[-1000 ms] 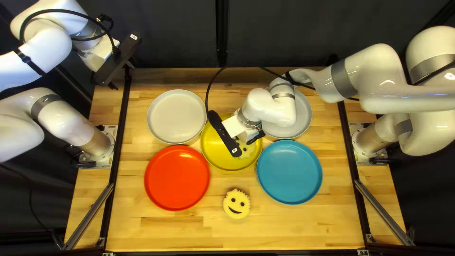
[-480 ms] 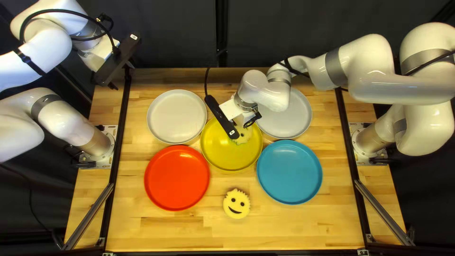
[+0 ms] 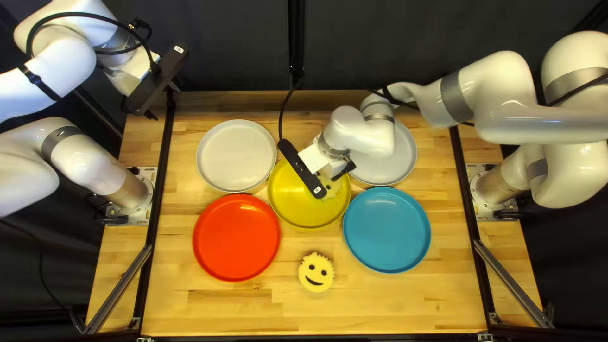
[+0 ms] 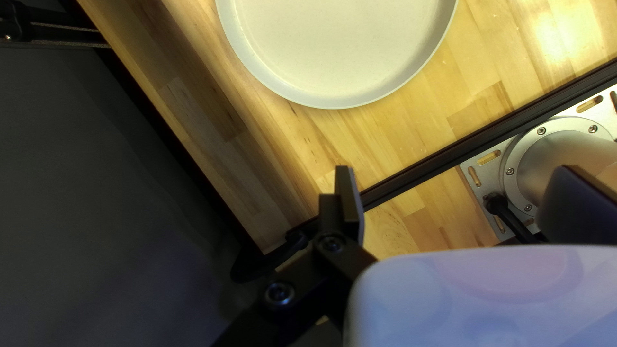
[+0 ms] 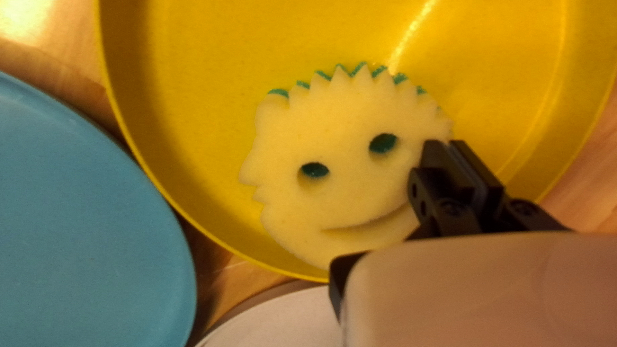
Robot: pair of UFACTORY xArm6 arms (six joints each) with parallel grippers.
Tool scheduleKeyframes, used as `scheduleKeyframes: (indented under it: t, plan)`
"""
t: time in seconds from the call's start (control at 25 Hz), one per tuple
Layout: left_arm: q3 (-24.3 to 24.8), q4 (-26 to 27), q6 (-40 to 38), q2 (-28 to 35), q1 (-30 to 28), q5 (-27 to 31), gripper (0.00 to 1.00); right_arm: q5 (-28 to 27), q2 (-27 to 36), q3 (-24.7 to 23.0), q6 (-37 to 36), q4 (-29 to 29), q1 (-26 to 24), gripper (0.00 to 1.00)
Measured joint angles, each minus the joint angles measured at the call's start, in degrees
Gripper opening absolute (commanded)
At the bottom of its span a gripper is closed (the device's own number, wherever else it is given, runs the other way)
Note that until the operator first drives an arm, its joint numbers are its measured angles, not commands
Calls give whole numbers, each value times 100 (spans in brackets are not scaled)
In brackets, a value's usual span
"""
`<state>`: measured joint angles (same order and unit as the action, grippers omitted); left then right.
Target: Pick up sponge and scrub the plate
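While right pincer (image 3: 344,170) grips sponge (image 5: 340,157), spikes pointing away from grey plate (image 5: 283,321)

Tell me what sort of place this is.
Probably a robotics lab: the left arm and right arm are mounted at a table backed by a dark curtain, with a sponge in a yellow plate.

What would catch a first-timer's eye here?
Probably the smiling sponge on the yellow plate, pinched in the jaws of my right arm. Its grinning twin lies by the table's near edge. The vivid red plate and blue plate flank it.
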<state>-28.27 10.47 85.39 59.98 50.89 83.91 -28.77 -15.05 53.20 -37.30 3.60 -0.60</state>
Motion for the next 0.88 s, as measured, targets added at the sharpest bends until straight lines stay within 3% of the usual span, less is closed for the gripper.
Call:
scheduleKeyframes:
  t: [0.52, 0.88]
  plan:
    - [0, 0, 0, 0, 0, 0, 100, -545, -888, 1293, -1229, -1197, -954, 0]
    - [0, 0, 0, 0, 0, 0, 100, -865, -960, 1473, -936, -1506, -976, 0]
